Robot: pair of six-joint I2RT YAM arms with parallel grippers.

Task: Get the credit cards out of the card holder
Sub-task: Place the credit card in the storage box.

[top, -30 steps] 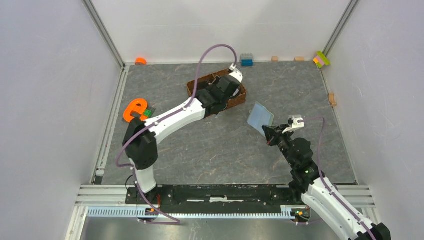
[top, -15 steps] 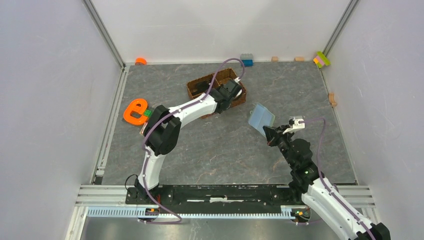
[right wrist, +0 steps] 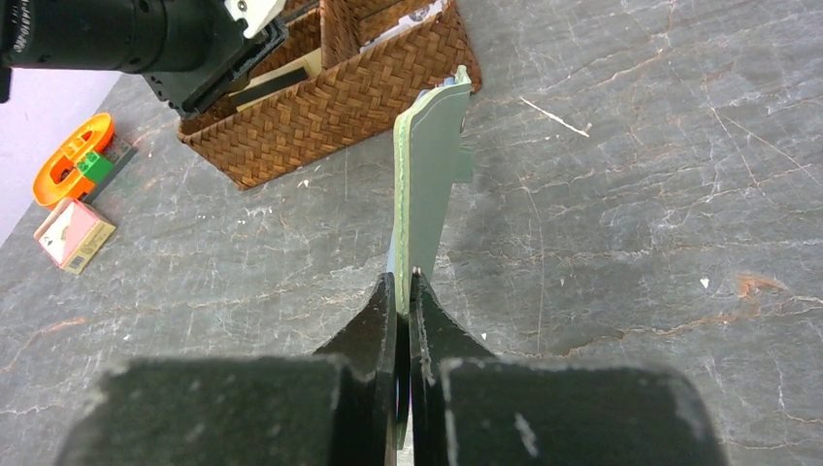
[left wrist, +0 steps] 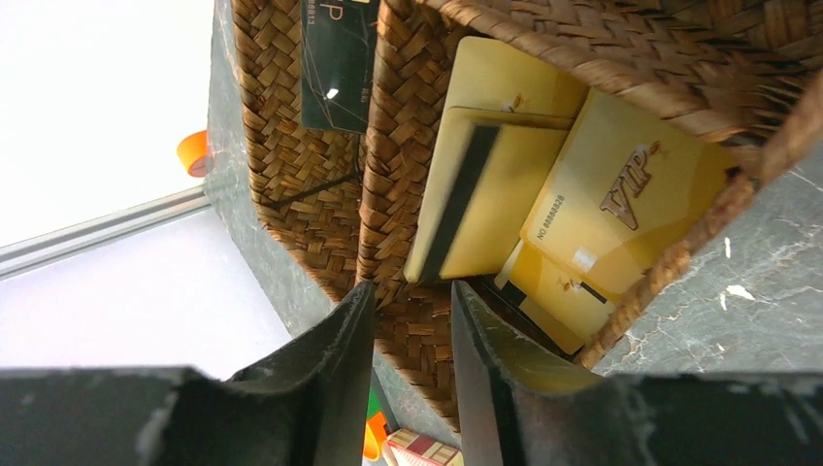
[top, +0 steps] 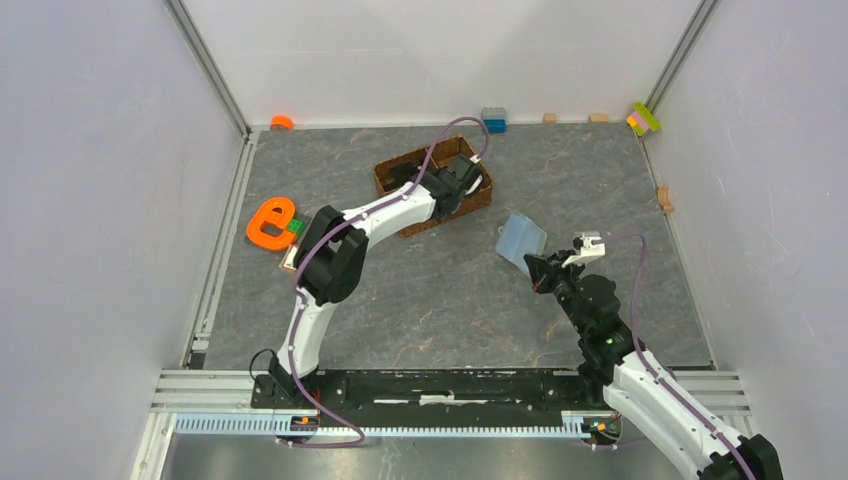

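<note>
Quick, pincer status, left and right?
Left pincer: open, empty, over the wicker basket.
Right pincer: shut on the card holder.

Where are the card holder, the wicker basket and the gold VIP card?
card holder (right wrist: pixel 432 184): right wrist view, green outer face.
wicker basket (right wrist: pixel 349 112): right wrist view, woven front wall.
gold VIP card (left wrist: pixel 621 194): left wrist view, printed face.

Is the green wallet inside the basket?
No, the right hand pinches the green wallet by its edge, apart from the wicker basket.
</note>
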